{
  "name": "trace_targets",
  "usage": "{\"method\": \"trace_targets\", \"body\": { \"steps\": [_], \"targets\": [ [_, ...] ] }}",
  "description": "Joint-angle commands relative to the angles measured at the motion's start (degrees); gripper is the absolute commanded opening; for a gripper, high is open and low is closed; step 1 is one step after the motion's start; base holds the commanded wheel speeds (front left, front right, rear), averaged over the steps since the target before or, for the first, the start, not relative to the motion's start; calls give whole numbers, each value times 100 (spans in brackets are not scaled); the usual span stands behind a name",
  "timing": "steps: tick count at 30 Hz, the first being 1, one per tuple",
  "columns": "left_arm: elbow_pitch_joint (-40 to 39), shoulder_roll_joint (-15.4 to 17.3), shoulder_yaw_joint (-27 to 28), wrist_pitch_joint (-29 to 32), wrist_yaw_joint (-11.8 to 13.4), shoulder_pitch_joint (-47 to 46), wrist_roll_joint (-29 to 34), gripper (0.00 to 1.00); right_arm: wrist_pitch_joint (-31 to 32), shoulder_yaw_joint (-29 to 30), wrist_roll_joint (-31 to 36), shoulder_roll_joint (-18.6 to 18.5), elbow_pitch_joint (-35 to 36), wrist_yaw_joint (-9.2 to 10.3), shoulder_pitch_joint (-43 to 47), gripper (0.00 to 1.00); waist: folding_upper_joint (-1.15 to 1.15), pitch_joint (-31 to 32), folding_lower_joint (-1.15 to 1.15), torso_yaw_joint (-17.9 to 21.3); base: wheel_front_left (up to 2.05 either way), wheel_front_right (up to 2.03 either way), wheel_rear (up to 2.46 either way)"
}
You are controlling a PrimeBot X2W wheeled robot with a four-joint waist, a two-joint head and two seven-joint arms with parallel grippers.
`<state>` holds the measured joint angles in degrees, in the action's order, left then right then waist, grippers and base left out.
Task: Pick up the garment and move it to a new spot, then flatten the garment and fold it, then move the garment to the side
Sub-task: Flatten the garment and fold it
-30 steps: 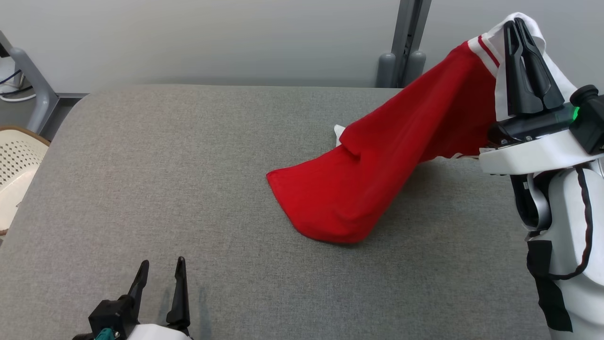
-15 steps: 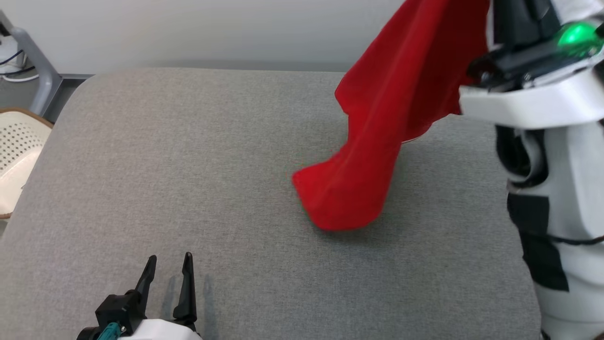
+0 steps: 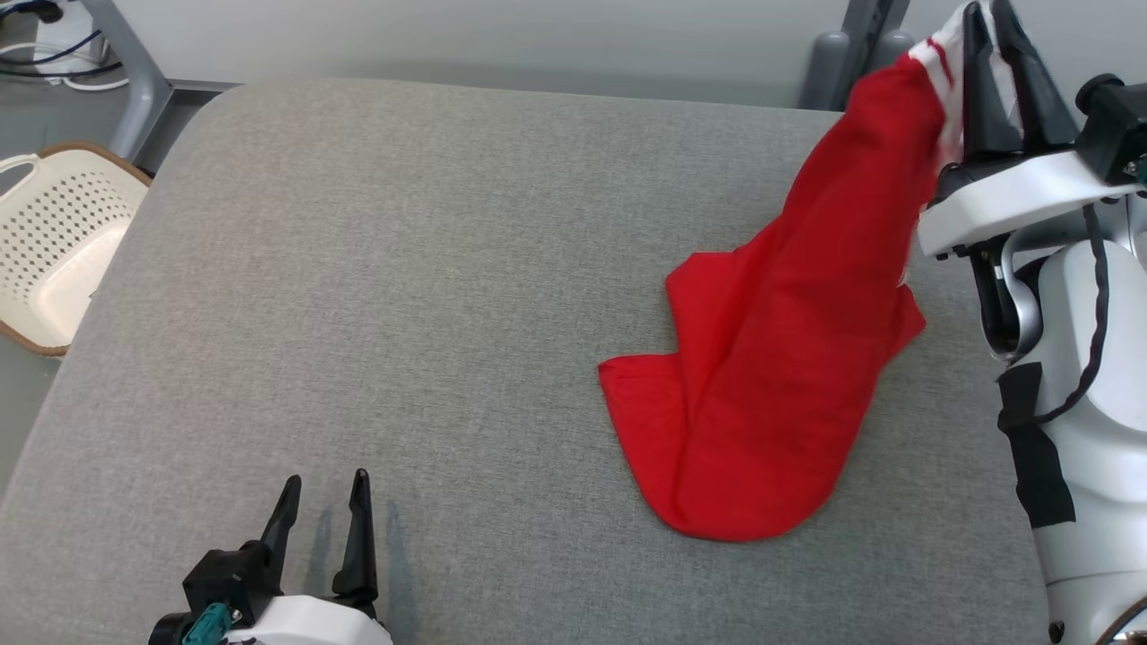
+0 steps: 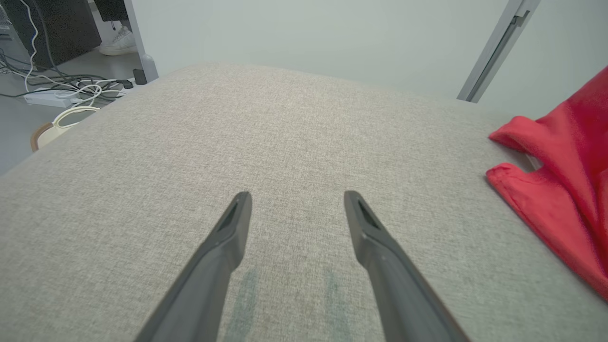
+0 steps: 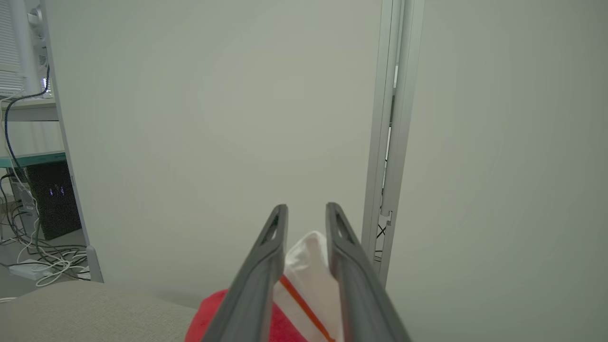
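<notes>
The garment is red with a white, red-striped edge. Its lower part lies on the grey padded surface at the right, and its upper part rises to my right gripper, raised at the top right. In the right wrist view the right gripper has its fingers slightly apart, with the garment's white edge pinched between them. My left gripper rests open and empty at the near left edge, far from the cloth. In the left wrist view the left gripper stands wide, with the garment off to its right.
A cream perforated basket stands on the floor beyond the surface's left edge. A grey post rises behind the far right corner. Cables lie on the floor at the far left. My right arm's white body occupies the right edge.
The head camera has shifted. The garment has come down, and more red cloth lies spread on the surface. The right gripper's fingers have parted a little. The left gripper has stayed open in place.
</notes>
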<state>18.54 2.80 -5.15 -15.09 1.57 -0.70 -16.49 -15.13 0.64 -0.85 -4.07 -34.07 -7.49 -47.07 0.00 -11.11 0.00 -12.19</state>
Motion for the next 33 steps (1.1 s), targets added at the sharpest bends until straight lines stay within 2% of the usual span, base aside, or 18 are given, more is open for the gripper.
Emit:
{"method": "trace_targets", "body": {
  "steps": [1,18,28,33],
  "targets": [
    [-22,23,30,-7,21,-59,9,100,1,48,15,-22,12,0,53,100,0,-13,0,55,0,0,0],
    [-59,23,32,-7,-198,-155,275,100,2,568,-294,76,985,0,2004,100,0,341,0,1034,0,0,0],
    [203,19,-488,-7,-401,-540,240,100,2,451,-521,100,1200,0,2759,100,0,185,0,1663,0,0,0],
    [567,23,-671,-7,-390,-951,197,100,2,425,-658,104,1237,0,2771,100,0,-30,0,1979,0,0,0]
  ]
}}
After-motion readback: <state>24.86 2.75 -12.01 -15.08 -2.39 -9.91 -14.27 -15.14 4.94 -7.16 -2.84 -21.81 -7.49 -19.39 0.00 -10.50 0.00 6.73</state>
